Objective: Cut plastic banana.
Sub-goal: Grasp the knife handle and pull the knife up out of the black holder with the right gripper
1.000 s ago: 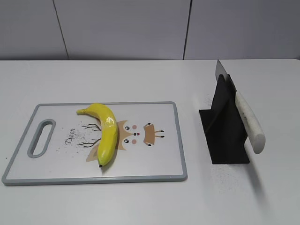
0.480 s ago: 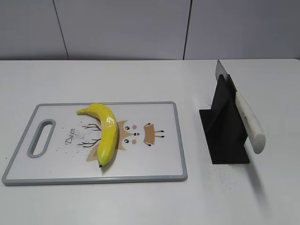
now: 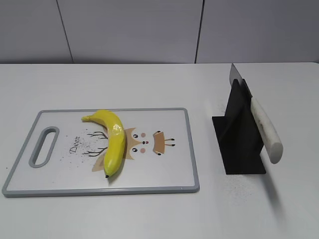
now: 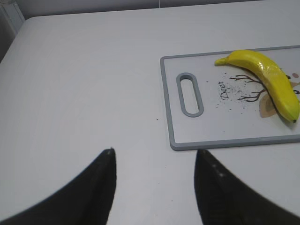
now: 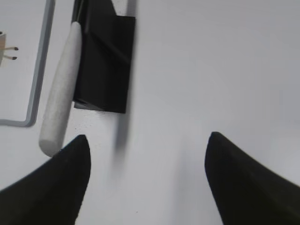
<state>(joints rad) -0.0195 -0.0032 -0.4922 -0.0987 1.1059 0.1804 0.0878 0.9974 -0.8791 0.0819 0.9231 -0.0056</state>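
The yellow plastic banana (image 3: 112, 139) lies on the white cutting board (image 3: 164, 174) with a grey rim, left of the board's middle; it also shows in the left wrist view (image 4: 269, 79). A knife with a white handle (image 3: 265, 130) rests slanted in a black stand (image 3: 239, 134); the right wrist view shows the handle (image 5: 61, 91) and the stand (image 5: 105, 61). My left gripper (image 4: 154, 152) is open and empty over bare table, left of the board. My right gripper (image 5: 146, 138) is open and empty, near the knife handle. Neither gripper shows in the exterior view.
The board has a grey slot handle (image 3: 44, 146) at its left end and a deer drawing (image 3: 144, 142) in its middle. The white table (image 3: 149, 84) ends at a grey wall (image 3: 129, 30) behind.
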